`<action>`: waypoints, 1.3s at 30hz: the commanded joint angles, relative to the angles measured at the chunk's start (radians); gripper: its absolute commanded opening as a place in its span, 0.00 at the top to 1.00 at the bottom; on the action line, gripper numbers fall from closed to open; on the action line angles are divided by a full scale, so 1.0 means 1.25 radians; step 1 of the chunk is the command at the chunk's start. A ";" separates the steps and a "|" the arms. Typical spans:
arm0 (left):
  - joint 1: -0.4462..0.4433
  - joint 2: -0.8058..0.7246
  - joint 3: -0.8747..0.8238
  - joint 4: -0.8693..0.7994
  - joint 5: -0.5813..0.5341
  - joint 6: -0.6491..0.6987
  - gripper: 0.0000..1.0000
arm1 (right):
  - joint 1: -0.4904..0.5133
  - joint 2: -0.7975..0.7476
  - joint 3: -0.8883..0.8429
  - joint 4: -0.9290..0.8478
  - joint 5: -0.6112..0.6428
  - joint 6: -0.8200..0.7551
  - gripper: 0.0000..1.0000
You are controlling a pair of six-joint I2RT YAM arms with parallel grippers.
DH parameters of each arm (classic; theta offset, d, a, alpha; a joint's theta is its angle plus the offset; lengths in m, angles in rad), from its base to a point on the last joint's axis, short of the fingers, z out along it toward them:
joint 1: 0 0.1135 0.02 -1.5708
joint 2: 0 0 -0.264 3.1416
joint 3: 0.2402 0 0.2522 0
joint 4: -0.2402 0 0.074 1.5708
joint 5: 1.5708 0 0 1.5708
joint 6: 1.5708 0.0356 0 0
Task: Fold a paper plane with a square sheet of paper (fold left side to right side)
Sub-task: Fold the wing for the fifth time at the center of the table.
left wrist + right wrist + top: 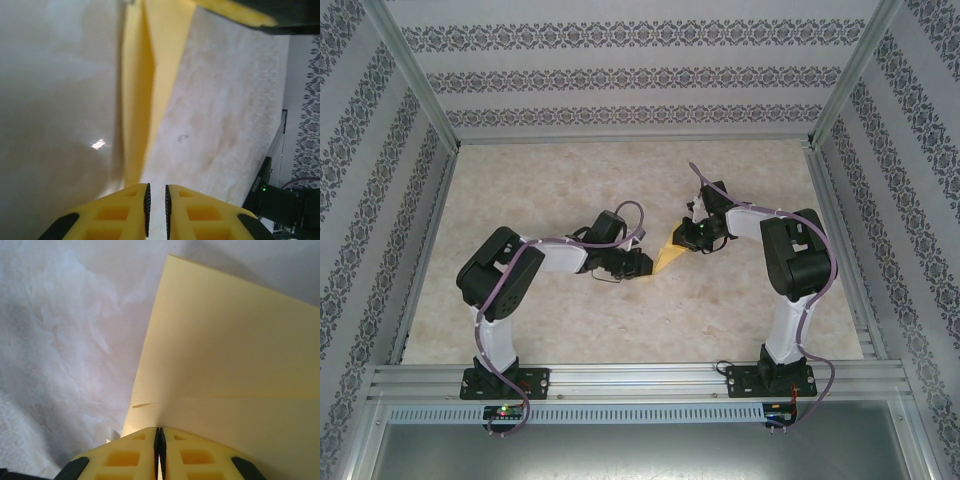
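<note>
The square sheet of paper [668, 258], yellow-orange and creased into a narrow pointed shape, lies mid-table between the two grippers. In the left wrist view the paper [150, 75] runs away from me with a raised centre fold, and its near tip ends beside the left finger. My left gripper [156, 187] [645, 266] has its jaws a narrow gap apart, with bare table showing between the pads. My right gripper [159, 430] [692, 240] is shut on the far edge of the paper [230, 365], which fans out from its closed pads. One yellow finger of the right gripper [235, 12] shows at the paper's far end.
The beige marbled table [570, 330] is enclosed by patterned walls and aluminium posts. A metal rail [640, 378] runs along the near edge with both arm bases. The right arm's dark base with a green light [280, 200] stands to the right of the left gripper.
</note>
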 commanded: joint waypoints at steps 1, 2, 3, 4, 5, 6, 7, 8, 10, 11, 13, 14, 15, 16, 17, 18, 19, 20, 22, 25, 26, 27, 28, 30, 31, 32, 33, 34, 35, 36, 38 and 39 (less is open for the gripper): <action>0.005 -0.019 0.050 -0.016 0.023 0.007 0.80 | 0.007 0.026 -0.005 -0.052 0.071 -0.012 0.86; 0.003 -0.008 0.065 -0.023 0.026 0.012 0.80 | 0.008 0.026 -0.005 -0.052 0.071 -0.012 0.86; 0.000 0.007 0.086 -0.034 0.029 0.020 0.80 | 0.007 0.026 -0.006 -0.053 0.071 -0.013 0.86; -0.003 0.025 0.107 -0.046 0.032 0.027 0.80 | 0.007 0.027 -0.006 -0.053 0.071 -0.012 0.87; -0.006 0.042 0.124 -0.055 0.034 0.033 0.80 | 0.008 0.027 -0.007 -0.053 0.071 -0.012 0.87; -0.009 0.061 0.144 -0.062 0.036 0.039 0.80 | 0.008 0.028 -0.007 -0.052 0.071 -0.011 0.87; -0.012 0.081 0.160 -0.064 0.039 0.039 0.80 | 0.009 0.029 -0.007 -0.052 0.071 -0.012 0.87; -0.014 0.098 0.174 -0.065 0.043 0.040 0.80 | 0.009 0.030 -0.006 -0.054 0.071 -0.011 0.87; -0.018 0.129 0.200 -0.066 0.049 0.040 0.80 | 0.009 0.030 -0.007 -0.053 0.071 -0.011 0.86; -0.019 0.137 0.209 -0.070 0.049 0.041 0.80 | 0.009 0.030 -0.007 -0.054 0.071 -0.011 0.87; -0.021 0.155 0.227 -0.082 0.046 0.048 0.80 | 0.009 0.030 -0.007 -0.054 0.072 -0.013 0.87; -0.021 0.159 0.231 -0.088 0.043 0.052 0.80 | 0.010 0.030 -0.006 -0.056 0.071 -0.012 0.87; -0.021 0.164 0.237 -0.096 0.042 0.058 0.80 | 0.010 0.030 -0.007 -0.057 0.073 -0.014 0.87; -0.021 0.167 0.242 -0.103 0.038 0.063 0.80 | 0.010 0.030 -0.007 -0.059 0.075 -0.013 0.87; -0.022 0.170 0.246 -0.114 0.035 0.071 0.80 | 0.009 0.031 -0.006 -0.059 0.075 -0.015 0.87; -0.023 0.171 0.248 -0.124 0.030 0.078 0.80 | 0.010 0.031 -0.006 -0.061 0.077 -0.015 0.87; -0.024 0.171 0.250 -0.139 0.022 0.088 0.80 | 0.010 0.031 -0.006 -0.062 0.077 -0.016 0.87; -0.025 0.171 0.253 -0.159 0.012 0.100 0.80 | 0.010 0.031 -0.007 -0.063 0.079 -0.017 0.87; -0.028 0.173 0.257 -0.195 -0.004 0.125 0.80 | 0.010 0.032 -0.005 -0.066 0.084 -0.018 0.87; -0.033 0.177 0.263 -0.249 -0.028 0.160 0.80 | 0.010 0.033 -0.002 -0.072 0.088 -0.019 0.87; -0.035 0.177 0.264 -0.265 -0.037 0.171 0.80 | 0.010 0.034 0.000 -0.073 0.087 -0.022 0.87; -0.036 0.178 0.264 -0.278 -0.043 0.179 0.80 | 0.010 0.034 0.001 -0.076 0.089 -0.021 0.87; -0.037 0.177 0.264 -0.292 -0.049 0.187 0.80 | 0.010 0.035 0.001 -0.077 0.090 -0.022 0.87; -0.040 0.174 0.260 -0.309 -0.056 0.199 0.80 | 0.009 0.035 0.004 -0.079 0.092 -0.024 0.87; -0.041 0.171 0.255 -0.315 -0.056 0.200 0.80 | 0.009 0.036 0.004 -0.080 0.094 -0.024 0.87; -0.042 0.165 0.248 -0.317 -0.056 0.203 0.80 | 0.009 0.036 0.006 -0.082 0.094 -0.026 0.87; -0.042 0.161 0.241 -0.317 -0.056 0.205 0.81 | 0.009 0.036 0.007 -0.083 0.094 -0.026 0.87; -0.044 0.153 0.230 -0.318 -0.056 0.206 0.80 | 0.009 0.034 0.008 -0.083 0.095 -0.027 0.87; -0.045 0.143 0.218 -0.320 -0.052 0.208 0.80 | 0.008 0.031 0.009 -0.084 0.098 -0.027 0.87; -0.046 0.133 0.206 -0.321 -0.050 0.211 0.80 | 0.007 0.029 0.012 -0.085 0.099 -0.029 0.87; -0.048 0.101 0.176 -0.317 -0.034 0.220 0.80 | 0.004 0.027 0.017 -0.085 0.101 -0.032 0.87; -0.050 0.086 0.163 -0.319 -0.030 0.224 0.80 | 0.003 0.027 0.021 -0.085 0.101 -0.034 0.87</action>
